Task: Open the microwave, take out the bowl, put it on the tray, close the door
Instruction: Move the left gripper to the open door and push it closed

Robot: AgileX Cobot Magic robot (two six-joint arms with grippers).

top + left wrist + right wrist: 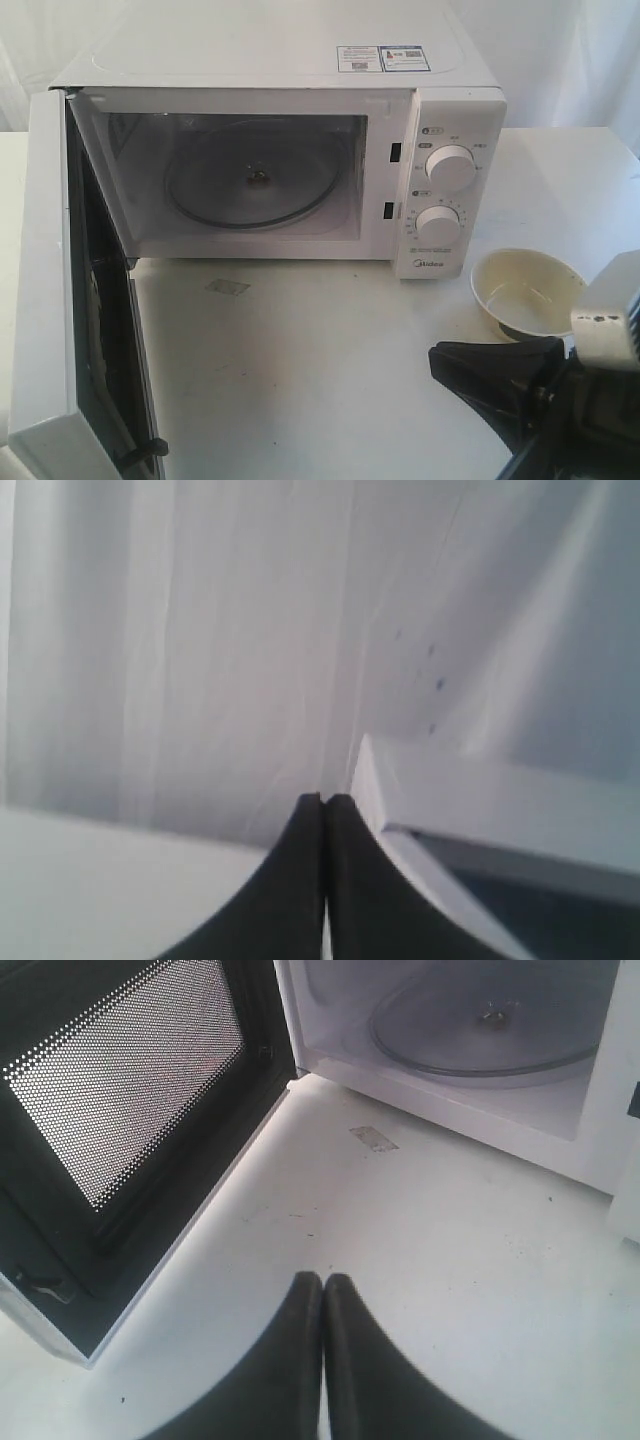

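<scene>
The white microwave (300,60) stands at the back with its door (45,280) swung wide open to the left. Its cavity holds only the glass turntable (255,180). The cream-white bowl (527,290) sits upright on the table to the right of the knob panel. My right gripper (440,358) is shut and empty, low in front of the bowl and pointing left; in its wrist view the gripper (323,1280) hovers over bare table, facing the door's inner window (130,1090) and the turntable (490,1020). My left gripper (323,800) is shut, empty, beside a white corner of the door (450,790). No tray is in view.
The white table (330,380) carries a small taped patch (228,288) in front of the cavity. Two round knobs (450,166) sit on the panel right of the cavity. A white curtain (200,630) hangs behind the scene.
</scene>
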